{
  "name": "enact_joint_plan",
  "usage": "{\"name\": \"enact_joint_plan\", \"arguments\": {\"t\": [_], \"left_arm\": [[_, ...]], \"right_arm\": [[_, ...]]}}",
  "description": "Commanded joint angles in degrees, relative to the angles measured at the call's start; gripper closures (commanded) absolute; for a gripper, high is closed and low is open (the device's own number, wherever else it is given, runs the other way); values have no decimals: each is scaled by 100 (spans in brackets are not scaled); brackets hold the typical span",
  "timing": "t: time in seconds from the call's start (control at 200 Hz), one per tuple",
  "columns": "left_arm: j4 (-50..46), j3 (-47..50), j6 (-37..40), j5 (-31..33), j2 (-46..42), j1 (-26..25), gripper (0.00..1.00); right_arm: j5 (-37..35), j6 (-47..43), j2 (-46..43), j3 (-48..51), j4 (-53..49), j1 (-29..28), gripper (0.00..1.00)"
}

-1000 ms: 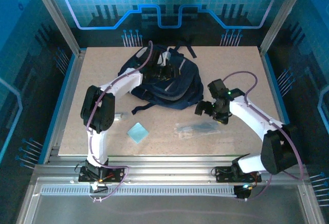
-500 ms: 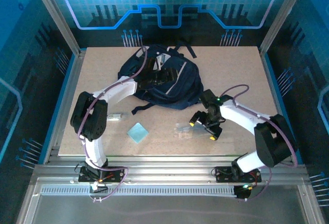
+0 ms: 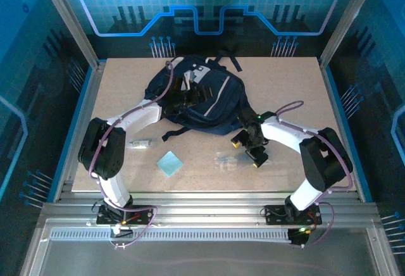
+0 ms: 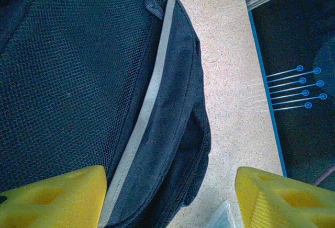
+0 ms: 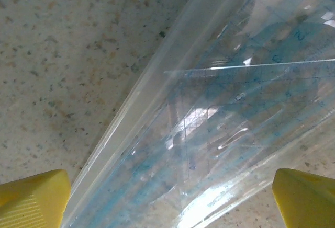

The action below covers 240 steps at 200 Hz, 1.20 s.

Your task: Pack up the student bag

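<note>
The student bag (image 3: 209, 102), navy with grey stripes, lies at the back middle of the table. My left gripper (image 3: 185, 99) hovers over its left part. In the left wrist view the bag's mesh panel and grey stripe (image 4: 144, 118) run between my open left gripper (image 4: 170, 199); one yellow fingertip (image 4: 52, 196) is over the fabric, the other over the table, nothing clamped. My right gripper (image 3: 248, 150) stands open over a clear pouch of rulers (image 3: 226, 160). In the right wrist view that pouch (image 5: 209, 128) lies flat between the wide-open right gripper (image 5: 170, 199).
A light blue square pad (image 3: 169, 163) lies front left of centre, a small white item (image 3: 142, 142) beside the left arm. The bag's black straps (image 3: 174, 131) trail toward the front. Metal frame posts (image 3: 69, 23) and the table's raised rim (image 3: 79, 130) border the board.
My right arm has swung left and down, open, until its fingers straddle the clear pouch. My left arm has drawn back a little over the bag.
</note>
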<state>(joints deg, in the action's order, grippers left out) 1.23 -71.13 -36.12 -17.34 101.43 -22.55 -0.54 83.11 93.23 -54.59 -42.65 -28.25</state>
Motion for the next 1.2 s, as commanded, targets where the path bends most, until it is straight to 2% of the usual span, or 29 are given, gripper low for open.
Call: {"name": "enact_joint_plan", "arguments": {"t": [0.0, 0.135, 0.41, 0.535, 0.635, 0.795, 1.036, 1.126, 1.196], "left_arm": [[232, 129, -40, 21, -281, 77, 33], [306, 174, -100, -32, -299, 108, 33], [435, 249, -241, -102, -313, 155, 33], [455, 281, -281, -102, -317, 163, 33], [466, 280, -321, -120, -301, 161, 33], [439, 269, -326, -129, -322, 164, 33], [363, 248, -296, -120, -371, 172, 33], [351, 239, -298, -129, -370, 172, 33], [352, 215, -308, -129, -384, 172, 33]], "right_arm": [[-454, 573, -24, 178, 178, -101, 0], [-480, 509, 170, 64, -68, -119, 0], [-489, 655, 437, 598, 379, -171, 0], [-567, 696, 415, 778, 556, -214, 5], [-689, 616, 396, 800, 539, -224, 14], [-987, 438, 269, 740, 419, -220, 35], [-1300, -41, 125, 458, 143, -207, 49], [-1413, -200, 47, 455, 108, -211, 58], [-1449, -307, -11, 295, 100, -207, 59]]}}
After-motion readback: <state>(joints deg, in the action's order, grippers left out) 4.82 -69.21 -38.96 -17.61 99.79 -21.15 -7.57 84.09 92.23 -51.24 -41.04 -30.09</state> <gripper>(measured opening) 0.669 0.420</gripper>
